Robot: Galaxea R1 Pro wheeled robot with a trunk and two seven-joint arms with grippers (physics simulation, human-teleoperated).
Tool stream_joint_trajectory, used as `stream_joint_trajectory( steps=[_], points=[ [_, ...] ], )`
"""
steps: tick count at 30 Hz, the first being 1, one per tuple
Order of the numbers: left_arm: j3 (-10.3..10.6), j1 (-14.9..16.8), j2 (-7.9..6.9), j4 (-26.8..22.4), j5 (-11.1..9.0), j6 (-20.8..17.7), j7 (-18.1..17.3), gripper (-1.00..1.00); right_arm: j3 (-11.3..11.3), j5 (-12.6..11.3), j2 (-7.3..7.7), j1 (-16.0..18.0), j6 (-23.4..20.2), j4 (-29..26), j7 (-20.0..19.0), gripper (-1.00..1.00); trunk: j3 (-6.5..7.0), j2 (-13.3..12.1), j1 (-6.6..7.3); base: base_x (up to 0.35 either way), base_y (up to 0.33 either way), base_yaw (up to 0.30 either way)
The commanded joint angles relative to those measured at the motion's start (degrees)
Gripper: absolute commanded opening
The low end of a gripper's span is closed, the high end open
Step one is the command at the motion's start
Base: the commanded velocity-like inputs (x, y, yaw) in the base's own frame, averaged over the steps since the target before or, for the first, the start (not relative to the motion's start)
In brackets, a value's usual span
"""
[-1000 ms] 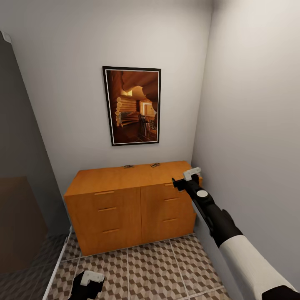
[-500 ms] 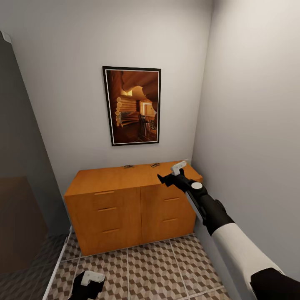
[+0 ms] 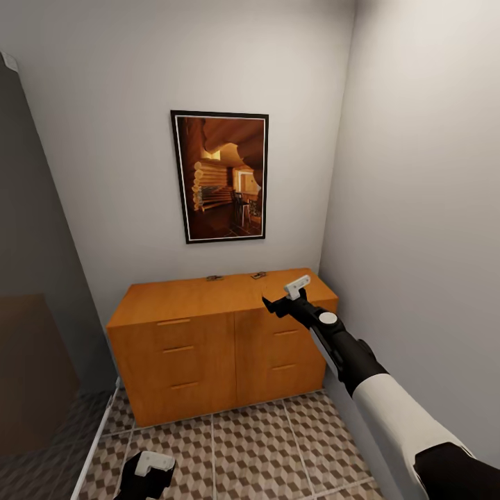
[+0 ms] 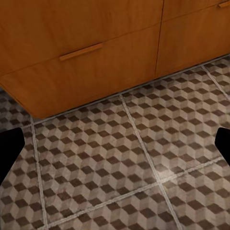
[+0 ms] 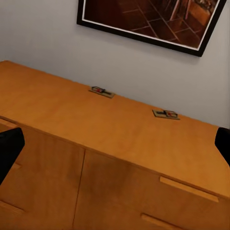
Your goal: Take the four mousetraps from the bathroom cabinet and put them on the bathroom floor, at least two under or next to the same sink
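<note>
The orange-brown cabinet (image 3: 208, 333) stands against the back wall. Two mousetraps (image 3: 214, 278) (image 3: 259, 275) lie on its top near the wall. My right gripper (image 3: 282, 294) hovers open above the cabinet's right front part, short of the nearer trap. The right wrist view looks across the cabinet top (image 5: 96, 124) at both mousetraps (image 5: 101, 90) (image 5: 166, 114), with my right gripper (image 5: 115, 148) holding nothing. My left gripper (image 3: 147, 471) hangs low over the cube-patterned bathroom floor (image 3: 257, 444), open and empty (image 4: 115, 143). The bathroom sink is out of view.
A framed cabin picture (image 3: 219, 177) hangs above the cabinet. The grey right wall (image 3: 417, 243) runs close beside my right arm. A dark panel (image 3: 35, 292) and darker floor (image 3: 42, 444) border the left. Drawer fronts with bar handles (image 4: 81, 51) face my left gripper.
My right gripper has swung left and slightly up, from the cabinet's right end to over its right front part. The left gripper and the traps have stayed put.
</note>
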State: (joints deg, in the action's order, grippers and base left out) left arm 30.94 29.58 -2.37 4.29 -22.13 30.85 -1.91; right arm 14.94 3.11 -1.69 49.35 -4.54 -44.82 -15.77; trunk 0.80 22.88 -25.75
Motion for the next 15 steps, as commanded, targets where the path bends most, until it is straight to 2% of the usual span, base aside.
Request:
stream_joint_trajectory(
  steps=[1,10,15],
  points=[
    [0.47,0.05,0.02,0.19,-0.54,0.27,-0.2,1.0,-0.04,0.34,0.0,0.02,-0.25,-0.04,-0.17,1.0,-0.03,0.04,-0.03,0.103,0.0,0.0],
    [0.44,0.04,-0.11,0.22,-0.54,0.0,-0.09,1.0,0.0,0.35,0.87,-0.03,-0.21,0.07,-0.28,1.0,-0.03,0.04,-0.03,0.191,0.03,0.0],
    [0.44,0.04,-0.21,0.26,-0.54,-3.43,-0.19,1.0,0.0,0.32,1.24,-0.02,-0.21,0.08,-0.3,1.0,-0.03,0.04,-0.03,0.159,0.063,0.0]
  ],
)
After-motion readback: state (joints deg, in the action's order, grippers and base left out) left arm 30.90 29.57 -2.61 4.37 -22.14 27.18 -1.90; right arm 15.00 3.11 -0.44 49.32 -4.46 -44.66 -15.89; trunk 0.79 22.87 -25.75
